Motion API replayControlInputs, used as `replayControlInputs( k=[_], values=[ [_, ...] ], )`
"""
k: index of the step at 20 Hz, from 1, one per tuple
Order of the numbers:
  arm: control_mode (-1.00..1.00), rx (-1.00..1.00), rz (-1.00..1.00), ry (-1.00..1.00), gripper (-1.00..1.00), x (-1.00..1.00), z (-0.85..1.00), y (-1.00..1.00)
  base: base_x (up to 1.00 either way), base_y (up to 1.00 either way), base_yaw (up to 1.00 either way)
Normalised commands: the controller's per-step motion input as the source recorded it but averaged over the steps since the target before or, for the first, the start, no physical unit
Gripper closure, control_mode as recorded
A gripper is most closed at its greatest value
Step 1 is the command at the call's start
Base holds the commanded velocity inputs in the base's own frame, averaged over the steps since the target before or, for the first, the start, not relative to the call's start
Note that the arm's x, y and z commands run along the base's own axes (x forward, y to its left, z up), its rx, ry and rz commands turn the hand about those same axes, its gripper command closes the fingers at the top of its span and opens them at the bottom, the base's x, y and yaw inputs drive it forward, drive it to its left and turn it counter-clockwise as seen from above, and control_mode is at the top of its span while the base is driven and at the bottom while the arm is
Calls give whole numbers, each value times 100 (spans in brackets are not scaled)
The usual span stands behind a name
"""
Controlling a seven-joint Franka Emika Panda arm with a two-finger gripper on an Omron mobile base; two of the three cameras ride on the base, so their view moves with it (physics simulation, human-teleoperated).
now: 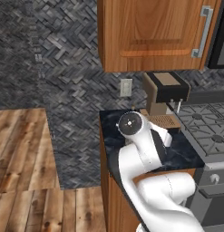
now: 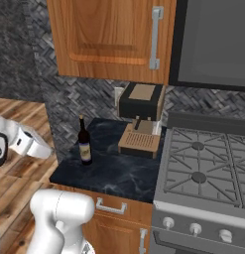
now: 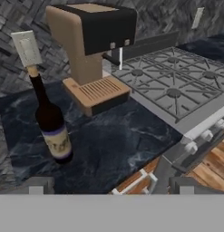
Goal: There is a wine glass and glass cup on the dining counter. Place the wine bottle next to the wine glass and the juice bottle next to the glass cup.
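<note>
Jaws wide (empty), facing wine bottle [image 3: 51, 122].

Even flat rendered light, soft shadows, slightly blurry, no glare

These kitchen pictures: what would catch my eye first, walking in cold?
Probably the wine bottle, standing upright and alone on the dark marbled kitchen counter. Beside it sits a tan and black coffee machine against the wall, with the stove next to that. The white robot arm rises in the foreground.
</note>
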Motion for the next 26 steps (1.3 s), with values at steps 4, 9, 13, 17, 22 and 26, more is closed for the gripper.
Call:
replayControlInputs(
  k=[4, 9, 13, 17, 22, 26],
  values=[
    [-100, -15, -11, -27, -100, 7, -5, 11, 0, 0, 0],
    [-100, -9, -10, -25, -100, 2, -6, 14, 0, 0, 0],
    [-100, -11, -4, -20, -100, 17, -9, 0, 0, 0, 0],
    [-100, -11, 0, -20, -100, 17, -7, 0, 0, 0, 0],
    [-100, -2, 0, -5, -100, 23, 0, -5, 0, 0, 0],
    [-100, 0, 0, 0, -100, 27, 0, -8, 0, 0, 0]
  ],
)
